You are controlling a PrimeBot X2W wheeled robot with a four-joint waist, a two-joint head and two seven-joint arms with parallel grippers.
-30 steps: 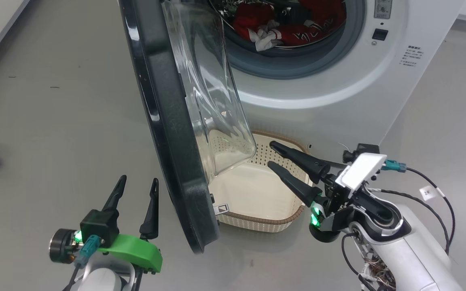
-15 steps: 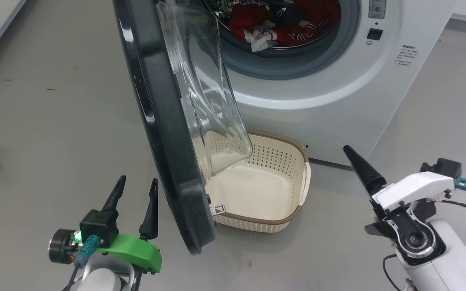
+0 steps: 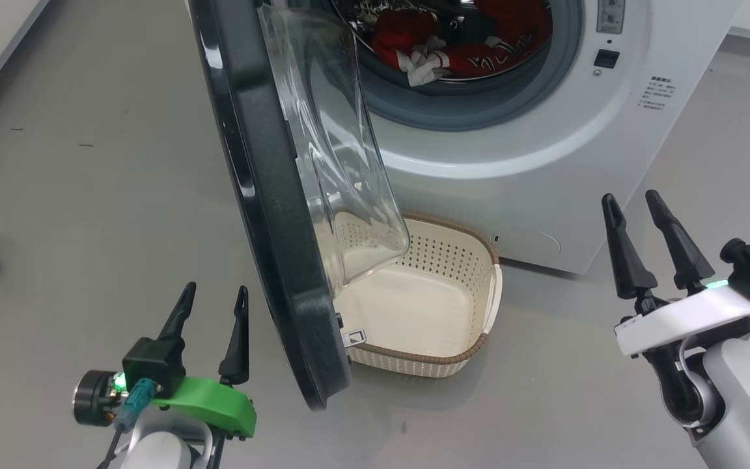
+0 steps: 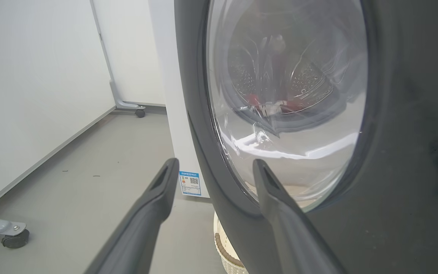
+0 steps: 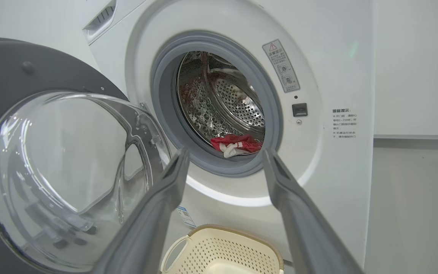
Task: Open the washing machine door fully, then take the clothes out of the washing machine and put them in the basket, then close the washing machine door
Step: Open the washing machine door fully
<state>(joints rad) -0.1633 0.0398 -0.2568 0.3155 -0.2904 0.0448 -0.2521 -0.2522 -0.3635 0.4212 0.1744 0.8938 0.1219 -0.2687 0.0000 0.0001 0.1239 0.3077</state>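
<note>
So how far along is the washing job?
Done: the door stands open, perhaps not fully. In hand: nothing; both sets of jaws are open and empty. Left: the red clothes lie in the machine, the basket below sits empty, and the door needs closing.

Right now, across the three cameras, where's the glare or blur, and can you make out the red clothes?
Head view: sharp; white reflections streak the glass of the washing machine door, the basket ripples through it, clothes clear. Left wrist view: the glass smears the clothes into a red blur. Right wrist view: drum and clothes crisp, the right gripper's fingers soft-edged.
</note>
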